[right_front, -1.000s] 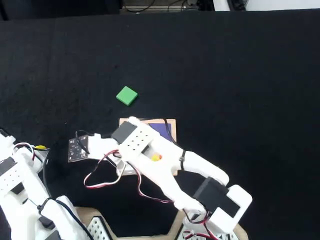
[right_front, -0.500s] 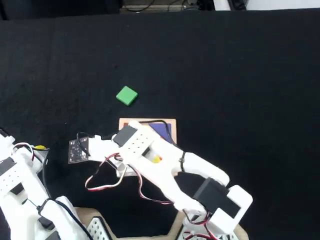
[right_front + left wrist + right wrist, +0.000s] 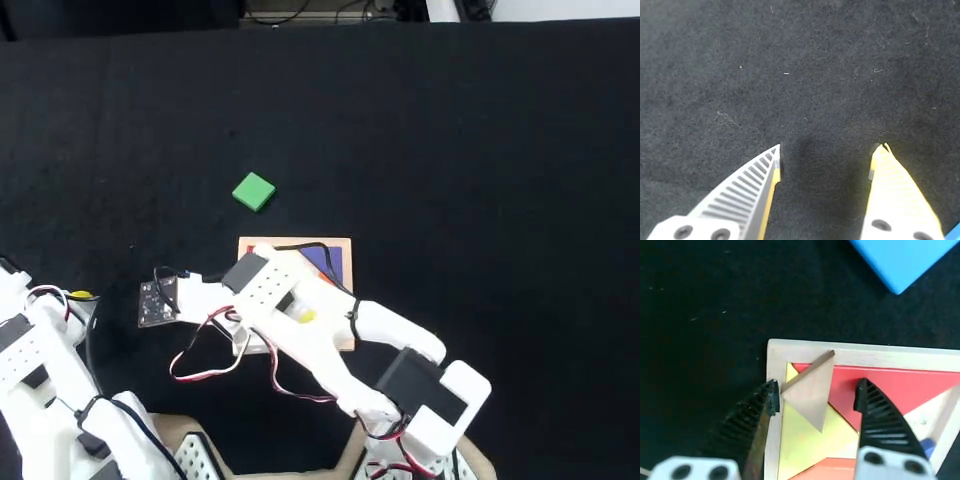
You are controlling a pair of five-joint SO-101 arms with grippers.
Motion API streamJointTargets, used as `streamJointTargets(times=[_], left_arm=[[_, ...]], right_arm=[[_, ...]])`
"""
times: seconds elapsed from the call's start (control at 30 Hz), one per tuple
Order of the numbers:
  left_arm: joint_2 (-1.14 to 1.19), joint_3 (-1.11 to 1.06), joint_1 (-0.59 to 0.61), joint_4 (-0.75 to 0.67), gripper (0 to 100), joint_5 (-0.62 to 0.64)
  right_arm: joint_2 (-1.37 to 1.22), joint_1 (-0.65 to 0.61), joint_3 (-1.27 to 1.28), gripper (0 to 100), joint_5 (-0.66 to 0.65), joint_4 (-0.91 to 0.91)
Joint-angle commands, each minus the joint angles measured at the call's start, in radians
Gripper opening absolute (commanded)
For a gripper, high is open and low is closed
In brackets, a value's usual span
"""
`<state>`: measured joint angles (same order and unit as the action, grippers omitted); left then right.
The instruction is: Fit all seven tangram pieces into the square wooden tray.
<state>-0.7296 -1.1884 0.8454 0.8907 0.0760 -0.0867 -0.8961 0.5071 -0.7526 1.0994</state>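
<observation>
My right gripper stands open over a corner of the wooden tray. Between its fingers a pale brown triangle lies tilted, one edge raised near the tray rim, over a red piece and a yellow piece inside the tray. In the high view the right arm covers most of the tray; a blue-violet piece shows inside. A green square lies on the cloth beyond the tray. My left gripper is open above bare black cloth.
A light blue piece lies on the cloth outside the tray corner. The left arm sits at the table's near left edge. Black cloth covers the whole table, with wide free room at the back and right.
The right arm has come down slightly, and a little more of the tray's right side shows. The left arm and green square have not moved.
</observation>
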Motion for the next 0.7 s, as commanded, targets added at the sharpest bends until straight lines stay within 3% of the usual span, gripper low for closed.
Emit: streamJointTargets(times=[0.0, 0.4, 0.67], left_arm=[[-0.011, 0.002, -0.015, -0.015, 28, 0.002], [-0.011, 0.002, -0.015, -0.015, 28, 0.002], [-0.011, 0.002, -0.015, -0.015, 28, 0.002]], right_arm=[[-0.002, -0.008, -0.016, 18.4, 0.005, -0.017], [-0.002, -0.006, -0.036, 0.9, 0.008, -0.011], [-0.002, -0.006, -0.053, 1.1, 0.009, -0.012]])
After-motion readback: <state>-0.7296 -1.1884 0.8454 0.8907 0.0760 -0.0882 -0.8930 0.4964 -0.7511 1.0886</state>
